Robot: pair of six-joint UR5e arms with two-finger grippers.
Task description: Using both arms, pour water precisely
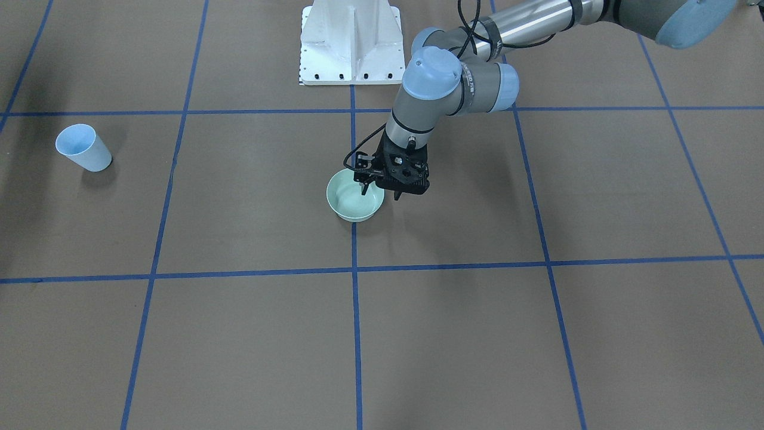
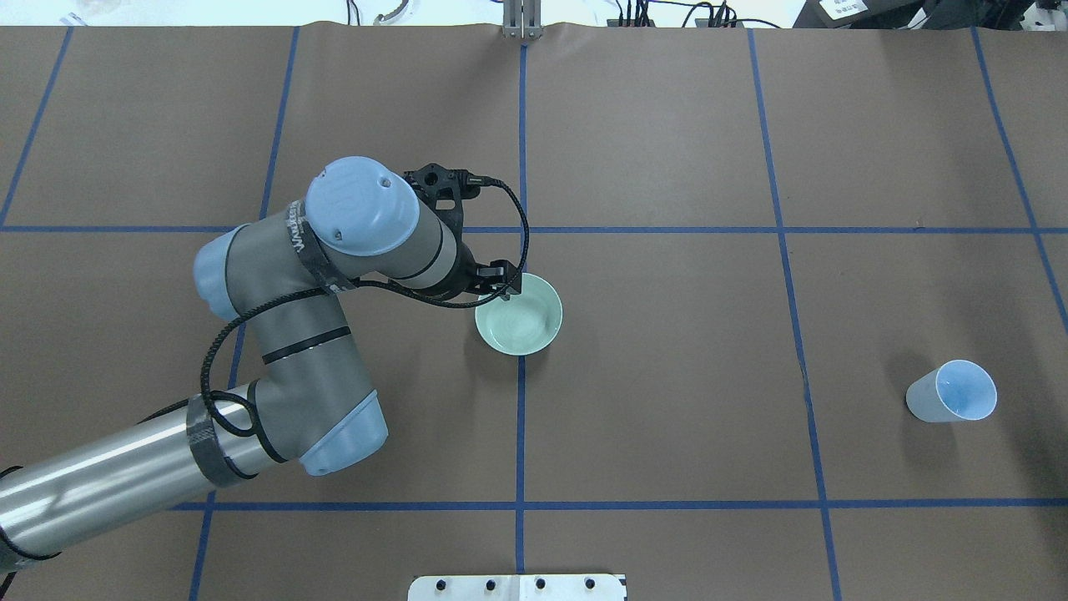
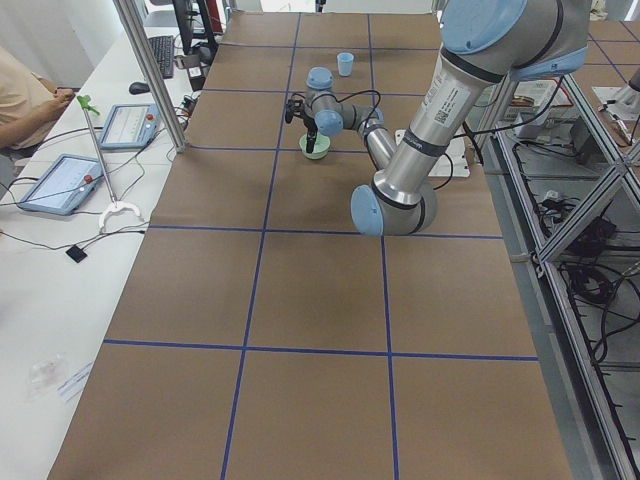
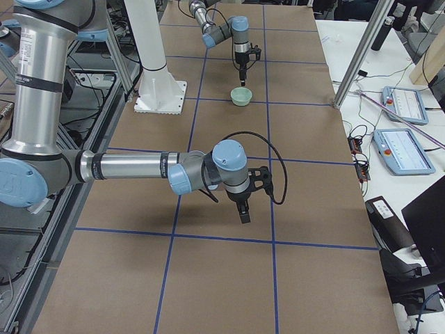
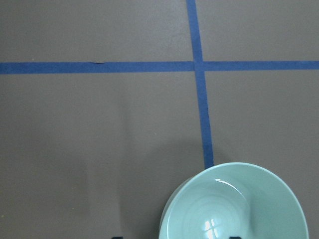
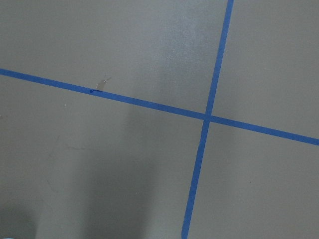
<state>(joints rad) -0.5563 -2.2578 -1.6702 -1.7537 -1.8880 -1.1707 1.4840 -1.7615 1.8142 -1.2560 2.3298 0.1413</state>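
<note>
Overhead exterior: left gripper (image 2: 499,290) pointing straight down, fingers apart astride the left rim of the green bowl (image 2: 526,325) at table centre. Right gripper (image 4: 244,214) pointing down; finger spacing impossible to tell.

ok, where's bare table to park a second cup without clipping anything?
Open: the squares between the green bowl and the blue cup, and the whole row on the operators' side. Crowded: around the bowl, where the left arm covers the squares on its side, jaws at the rim.
</note>
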